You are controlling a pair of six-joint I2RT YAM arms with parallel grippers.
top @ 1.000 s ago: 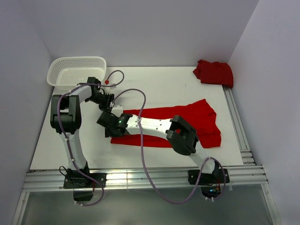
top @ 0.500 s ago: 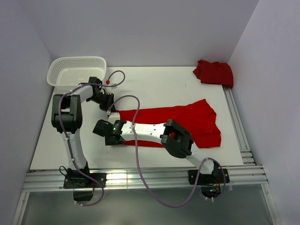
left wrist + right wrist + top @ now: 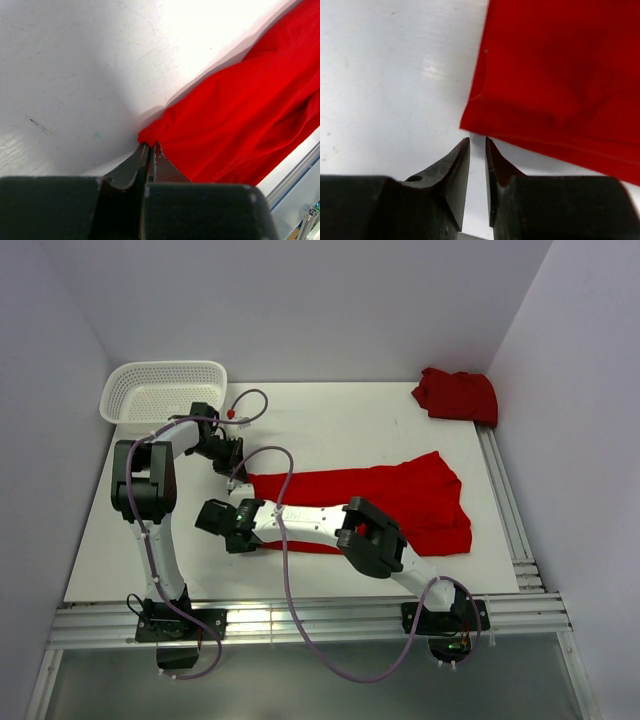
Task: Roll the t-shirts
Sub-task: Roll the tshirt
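One red t-shirt (image 3: 400,495) lies flat as a wide folded band across the middle of the white table (image 3: 340,425). My left gripper (image 3: 236,473) is at its far left corner. In the left wrist view that gripper (image 3: 150,145) is shut, with the tip of the t-shirt (image 3: 240,115) pinched between its fingertips. My right gripper (image 3: 230,528) sits low at the near left corner. There its jaws (image 3: 477,140) stand a narrow gap apart with only bare table between them, and the t-shirt's (image 3: 560,75) corner lies just beyond the tips. A second red t-shirt (image 3: 456,395) is bunched at the back right.
A white mesh basket (image 3: 160,390) stands at the back left corner, just behind the left arm. An aluminium rail (image 3: 508,510) runs along the table's right edge and another along the near edge. Grey walls close in on three sides.
My right gripper slid nearer, off the shirt to just outside its near left corner, while its jaws narrowed. The left jaws closed on the far left corner.
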